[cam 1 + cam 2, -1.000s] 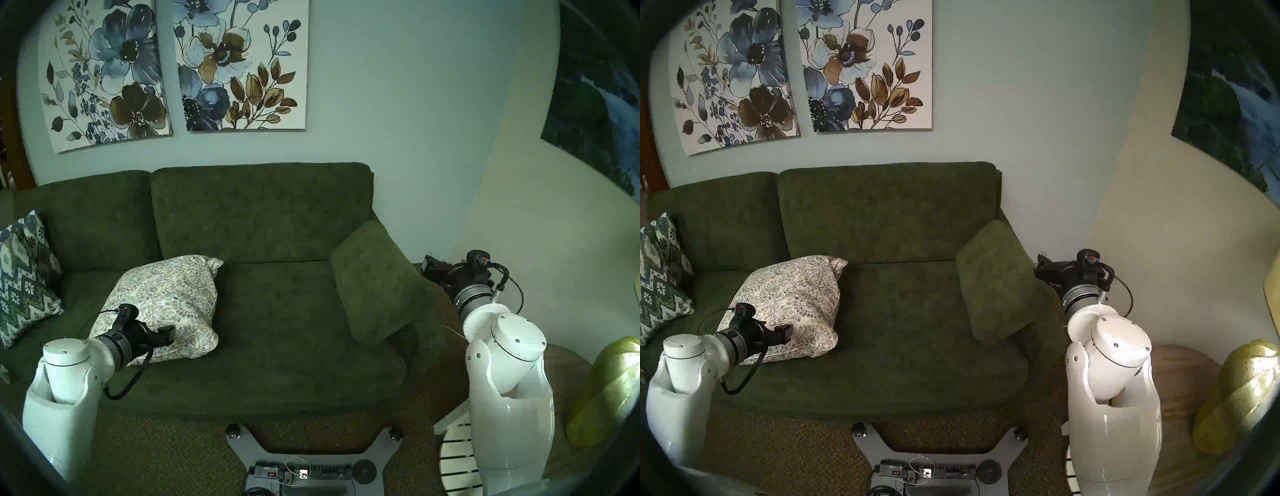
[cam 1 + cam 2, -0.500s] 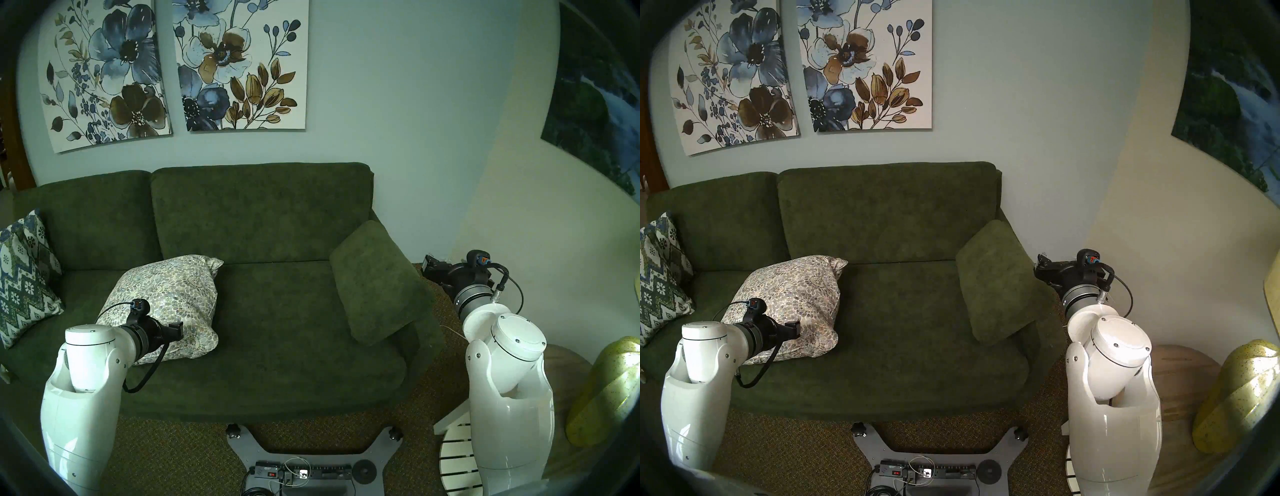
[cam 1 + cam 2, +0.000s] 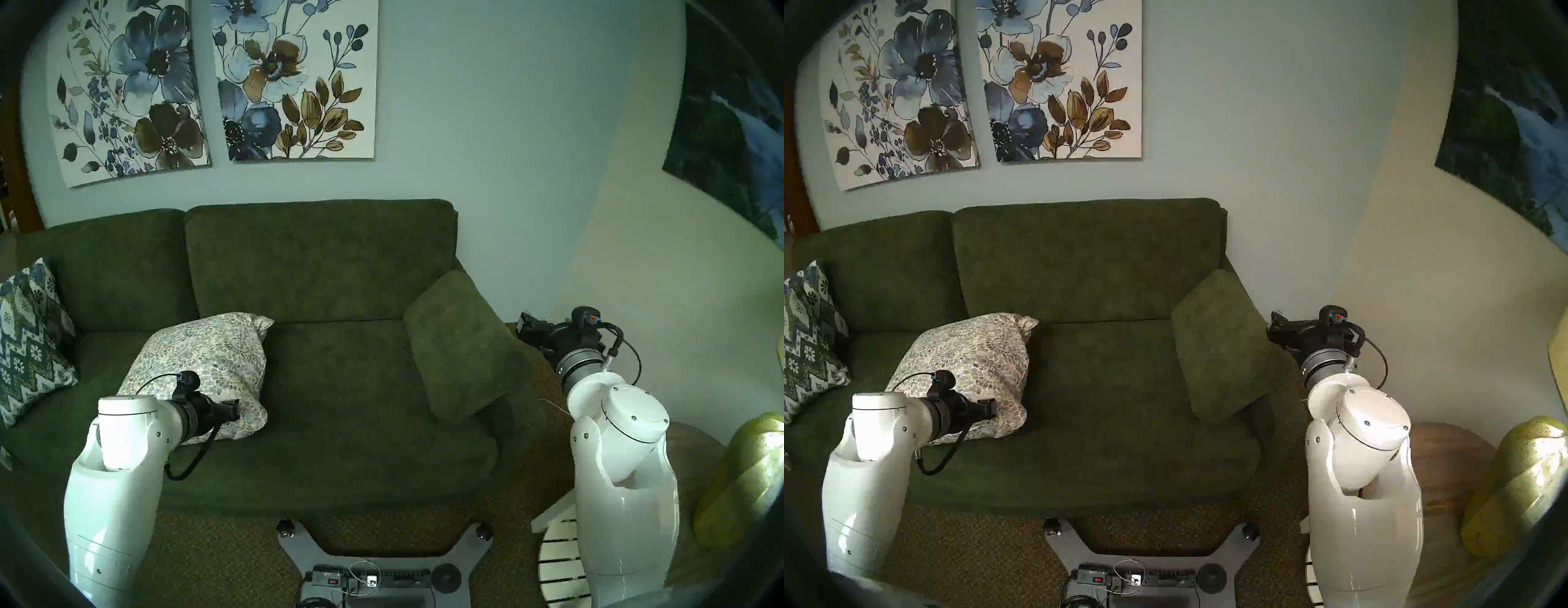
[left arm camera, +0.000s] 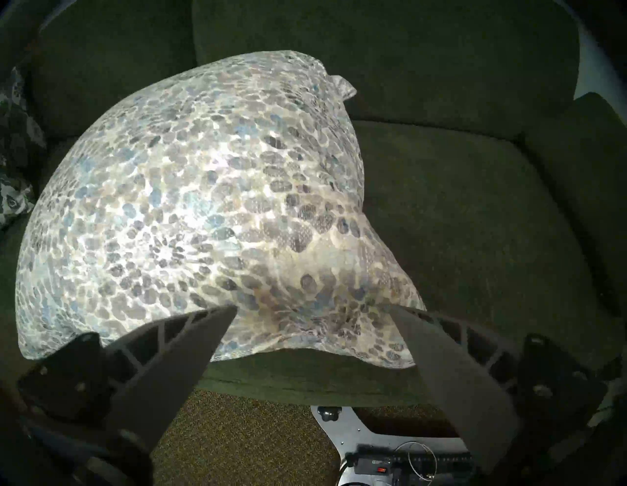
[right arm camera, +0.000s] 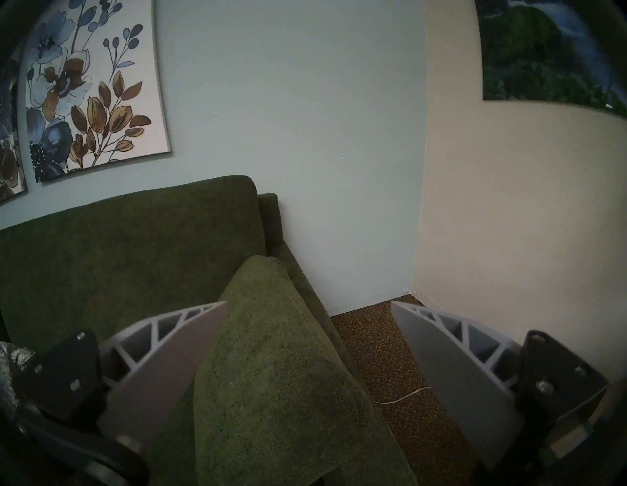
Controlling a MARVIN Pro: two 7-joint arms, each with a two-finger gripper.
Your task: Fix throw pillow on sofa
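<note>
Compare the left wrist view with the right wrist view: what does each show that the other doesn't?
Only the left wrist view: the pebble-print throw pillow filling the frame, lying on the sofa seat, with the open left tool framing its near corner, and the robot's base below.

Only the right wrist view: the open right tool, the flower painting and the room corner.

Both: the green sofa, the carpet and the plain green cushion, at the left wrist view's right edge.

Two floral canvas prints (image 3: pixel 212 85) in blue and brown hang on the pale blue-grey wall (image 3: pixel 488 127). Right of that wall, a cream wall (image 3: pixel 636 276) carries a dark green waterfall poster (image 3: pixel 729 127). Below lies speckled brown carpet (image 3: pixel 212 560).
</note>
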